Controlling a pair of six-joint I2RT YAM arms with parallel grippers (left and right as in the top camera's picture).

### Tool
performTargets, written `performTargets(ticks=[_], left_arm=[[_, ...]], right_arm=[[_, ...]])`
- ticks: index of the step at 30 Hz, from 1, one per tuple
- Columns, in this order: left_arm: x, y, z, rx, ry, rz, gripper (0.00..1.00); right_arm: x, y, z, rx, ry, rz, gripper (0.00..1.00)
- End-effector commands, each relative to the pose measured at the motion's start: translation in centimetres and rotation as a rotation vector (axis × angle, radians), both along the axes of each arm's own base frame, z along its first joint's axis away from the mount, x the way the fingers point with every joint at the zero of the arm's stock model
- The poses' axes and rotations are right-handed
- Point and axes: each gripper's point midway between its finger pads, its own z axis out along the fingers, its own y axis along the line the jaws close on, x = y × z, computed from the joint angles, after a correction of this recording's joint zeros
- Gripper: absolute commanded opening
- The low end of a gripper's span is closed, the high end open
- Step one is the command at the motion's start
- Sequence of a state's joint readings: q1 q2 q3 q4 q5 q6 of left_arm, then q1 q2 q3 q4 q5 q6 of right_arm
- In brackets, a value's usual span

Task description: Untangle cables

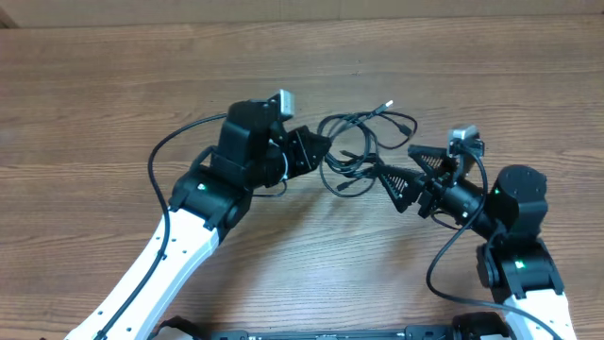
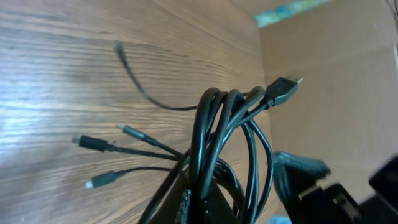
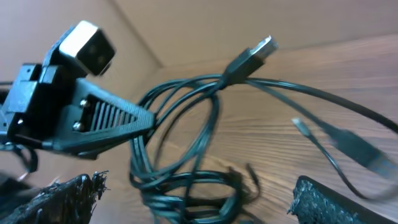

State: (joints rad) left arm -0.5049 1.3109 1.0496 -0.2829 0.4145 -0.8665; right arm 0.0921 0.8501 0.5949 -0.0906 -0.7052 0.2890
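The cables [image 1: 354,151] are black with silvery plug tips. The bench [image 1: 113,85] is brown with streaky wood grain. The left gripper [image 1: 324,148] and right gripper [image 1: 394,161] are black. The left arm [image 1: 160,264] is white below and black above, with a green light.

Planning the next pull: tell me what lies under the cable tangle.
Through the loops of the cables only bare wooden table shows. Where the left end effector clamps them, the strands and anything beneath are hidden.
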Motion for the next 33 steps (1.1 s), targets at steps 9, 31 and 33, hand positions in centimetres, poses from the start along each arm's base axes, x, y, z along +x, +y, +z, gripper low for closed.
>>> performTargets(ticks=[9,31,33], left_arm=[[0.2,-0.9,3.1,-0.016,-0.151,-0.03,0.04],[-2.0,-3.6,3.4,-0.005,-0.201,-0.136,0.04],[-2.0,-3.6,3.4,-0.005,-0.202,-0.136,0.04]], right_arm=[[-0.3,1.5,0.6,0.053,0.017,0.12,0.91],[-0.5,1.7,0.9,0.058,0.003,0.137,0.43],[-0.5,1.7,0.9,0.058,0.002,0.137,0.32]])
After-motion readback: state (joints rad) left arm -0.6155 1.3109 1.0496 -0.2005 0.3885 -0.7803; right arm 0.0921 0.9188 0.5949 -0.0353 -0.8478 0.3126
